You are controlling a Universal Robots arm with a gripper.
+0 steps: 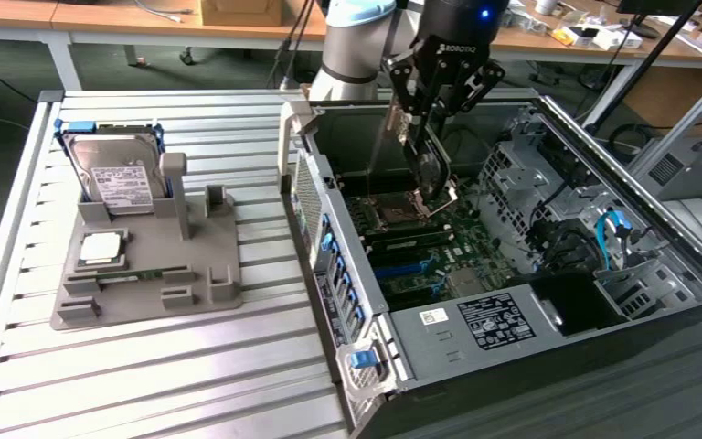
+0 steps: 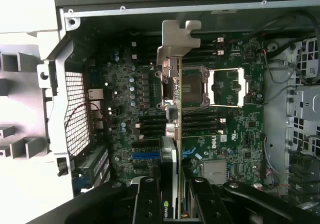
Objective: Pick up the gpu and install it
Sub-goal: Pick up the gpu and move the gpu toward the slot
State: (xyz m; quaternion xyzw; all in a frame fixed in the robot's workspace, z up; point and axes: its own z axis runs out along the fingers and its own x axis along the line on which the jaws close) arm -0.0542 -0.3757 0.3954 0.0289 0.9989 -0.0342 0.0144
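- One step is in hand: the carry-and-place part. The gpu [image 1: 433, 174] is off the table and hangs on edge inside the open computer case [image 1: 547, 334], above the motherboard [image 2: 125, 98] and not yet seated, as far as I can judge.
- The gripper [image 1: 428, 117] is clamped on the gpu. In the wrist view its two black fingers [image 2: 149, 196] press on the card's faces, and the silver bracket [image 2: 177, 38] is at the far end, towards a side wall of the case.
- Seating the card would, I think, call for its lower edge to line up squarely over an expansion slot. The blue slot [image 2: 145, 155] lies just beside the card's line. The bracket must also meet the rear opening without tilt, and the push must be straight and gentle.
- Writing: "ROBOTIQ" in white on the gripper body [image 1: 455, 48].
- A green-and-white Nvidia mark [image 2: 165, 210] sits on the card between the fingers.
- A white logo [image 2: 213, 144] on the motherboard looks like Dell.
- The hard drive [image 1: 113, 174] in the grey fixture [image 1: 143, 283] and the case's inner shroud [image 1: 497, 320] carry labels too small to read.
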